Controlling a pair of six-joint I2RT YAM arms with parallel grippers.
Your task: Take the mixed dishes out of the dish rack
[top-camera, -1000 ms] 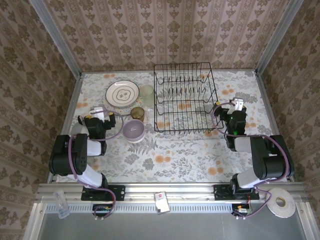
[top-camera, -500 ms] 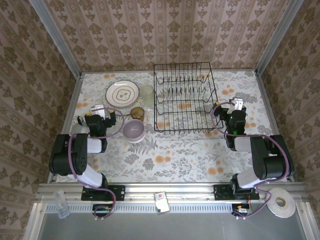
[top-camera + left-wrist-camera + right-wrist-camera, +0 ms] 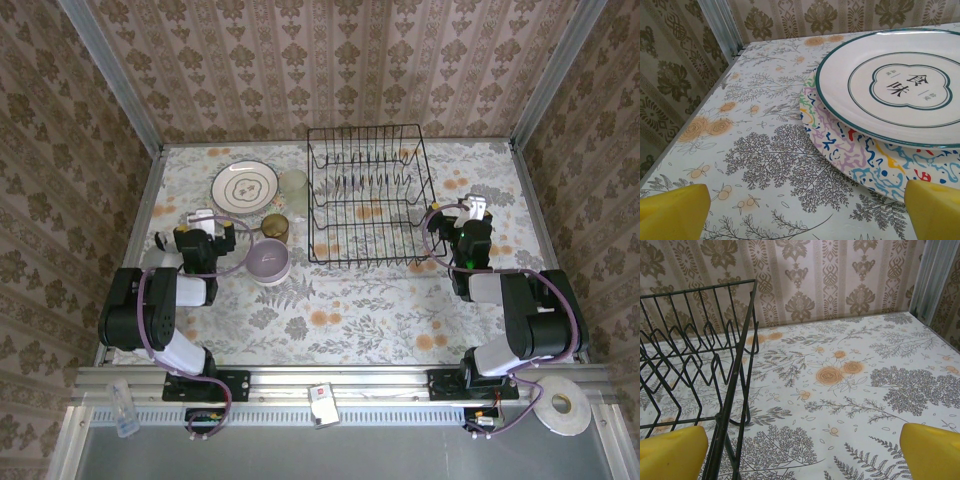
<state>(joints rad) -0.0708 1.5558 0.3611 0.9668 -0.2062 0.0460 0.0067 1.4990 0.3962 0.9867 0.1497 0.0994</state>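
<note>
Dish rack (image 3: 365, 195) sits empty mid-desk (image 3: 340, 310), so unloading looks done. Over the last second only the left arm shifted a touch. The right arm and all dishes stayed put.

Left of the rack: plates (image 3: 244, 186), lavender bowl (image 3: 268, 260), pale green glass (image 3: 294, 183), brown cup (image 3: 275, 227).

Left claw (image 3: 203, 225) and right claw (image 3: 470, 218) are both spread wide, holding nothing.

Left wrist view shows a colourful plate (image 3: 865, 160) under the green-rimmed one, which the top view can't resolve.
</note>
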